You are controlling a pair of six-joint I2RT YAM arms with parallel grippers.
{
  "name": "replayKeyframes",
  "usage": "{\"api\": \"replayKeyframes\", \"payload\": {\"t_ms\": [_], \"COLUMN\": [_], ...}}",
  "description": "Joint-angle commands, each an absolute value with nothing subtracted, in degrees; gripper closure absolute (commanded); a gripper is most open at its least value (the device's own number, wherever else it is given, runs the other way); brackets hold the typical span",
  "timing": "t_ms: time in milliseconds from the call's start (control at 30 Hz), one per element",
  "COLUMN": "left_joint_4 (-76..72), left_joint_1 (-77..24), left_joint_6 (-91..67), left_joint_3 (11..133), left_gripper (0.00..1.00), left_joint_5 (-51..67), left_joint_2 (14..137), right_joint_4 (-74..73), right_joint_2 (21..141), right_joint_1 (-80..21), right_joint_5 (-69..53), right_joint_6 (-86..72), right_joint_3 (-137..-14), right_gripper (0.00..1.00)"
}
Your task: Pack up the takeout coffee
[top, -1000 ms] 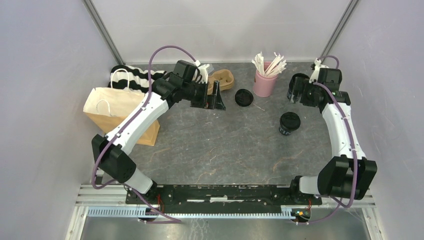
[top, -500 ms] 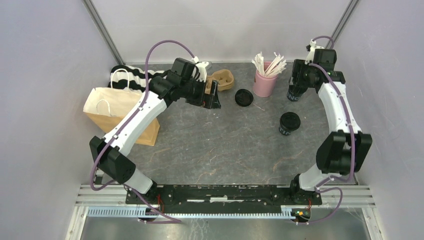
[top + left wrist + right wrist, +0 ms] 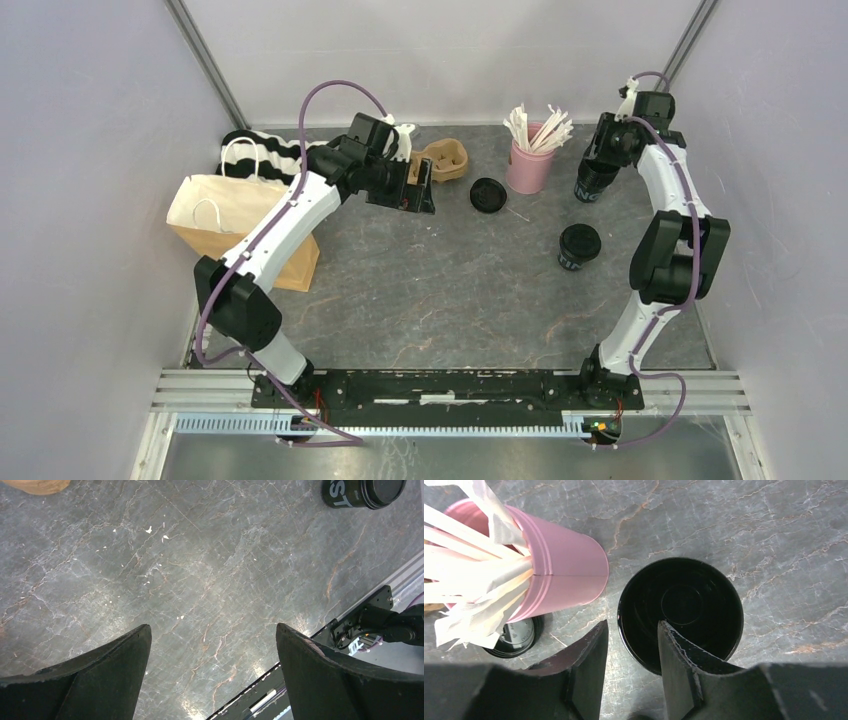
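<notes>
Just right of the pink cup, right gripper straddles the upright lidless coffee cup wall, jaws half-spread, not pinching; left gripper gapes wide, near the middle; lidded coffee cup nearer the bases.

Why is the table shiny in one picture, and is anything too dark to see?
Left wrist view: pale glare lies on the grey marbled tabletop between the dark fingers of the left pincer. Right wrist view: the open black paper cup is nearly featureless black inside; the white sticks in the pink cup look washed out. Top view: even light, faint shadows, sharp.
</notes>
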State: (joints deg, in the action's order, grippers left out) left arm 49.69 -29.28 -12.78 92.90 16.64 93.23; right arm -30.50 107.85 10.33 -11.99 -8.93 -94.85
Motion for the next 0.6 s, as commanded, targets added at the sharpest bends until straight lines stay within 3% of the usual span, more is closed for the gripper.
{"api": "replayKeyframes", "payload": {"t_ms": [0, 300, 567], "left_joint_4": [49.32, 49.11, 49.0], "left_joint_1": [-28.27, -27.69, -27.51], "left_joint_6": [-10.8, -11.01, -10.96], "left_joint_3": [94.75, 94.83, 94.95], "left_gripper": [0.0, 0.0, 0.0], "left_joint_5": [17.81, 18.6, 18.94], "left_joint_2": [93.14, 93.77, 94.13], "right_joint_4": [-26.77, -23.1, -21.21], "right_joint_2": [109.02, 111.6, 112.17], "right_joint_1": [11.86, 13.47, 13.89], "right_joint_5": [-17.6, -23.36, -25.41], "right_joint_6": [-10.51, -14.83, -16.79], "right_joint_3": [-98.25, -96.49, -95.35], "right_gripper": [0.55, 0.64, 0.65]}}
